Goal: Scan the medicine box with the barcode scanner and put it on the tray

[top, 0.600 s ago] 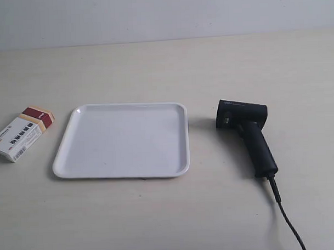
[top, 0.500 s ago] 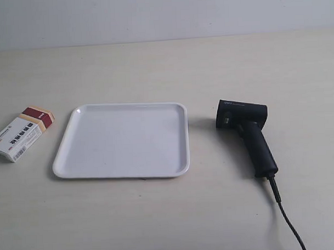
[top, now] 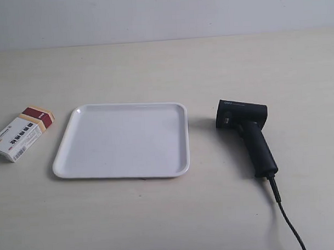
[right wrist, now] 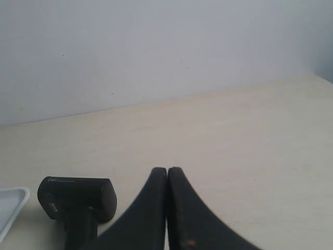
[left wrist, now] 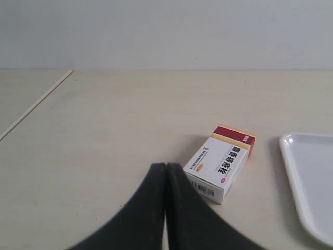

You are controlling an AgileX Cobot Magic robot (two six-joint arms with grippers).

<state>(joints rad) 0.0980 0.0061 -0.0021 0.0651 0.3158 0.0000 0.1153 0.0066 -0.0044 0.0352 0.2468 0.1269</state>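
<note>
Nothing has moved since the earlier frames. Left to right: medicine box (top: 23, 133) flat on the table beside the empty tray (top: 123, 140), scanner (top: 247, 134) beyond. Left gripper (left wrist: 166, 167) and right gripper (right wrist: 167, 170) are both closed, empty; spread the fingers before descending squarely.

Only the grippers show, each in its own wrist view. The left gripper (left wrist: 166, 169) has two matte black fingers, broad at the base and curving smoothly inward to narrow tips, their surfaces plain and unmarked. The right gripper (right wrist: 167, 173) is the same black, curved pair, with a small reddish speck low on one finger.
</note>
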